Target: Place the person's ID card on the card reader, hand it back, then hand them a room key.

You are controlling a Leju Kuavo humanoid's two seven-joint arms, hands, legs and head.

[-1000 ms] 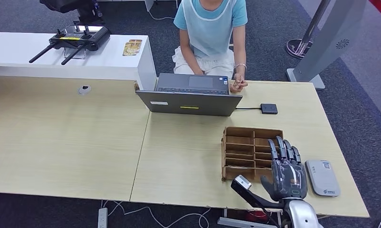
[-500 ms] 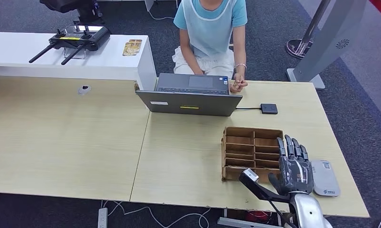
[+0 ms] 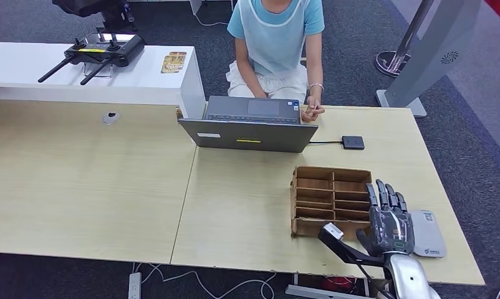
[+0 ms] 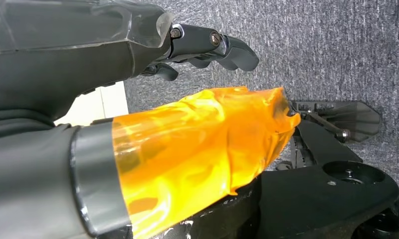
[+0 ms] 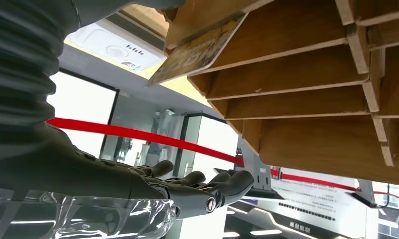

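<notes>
At lower right, the right hand [image 3: 391,227], fingers released, hovers between the brown cardboard slotted box [image 3: 328,198] and the white card reader [image 3: 426,233]; next, probably take the ID card

Right arm enters from the near right edge of the head view, forearm raised. Right hand [image 3: 391,225] is level, back toward the camera, fingers [image 3: 384,194] straight and slightly apart, pointing far, thumb out to the left; nothing held. Left hand [image 4: 207,47], seen in its wrist view, hangs with fingers loosely curled, empty.
</notes>
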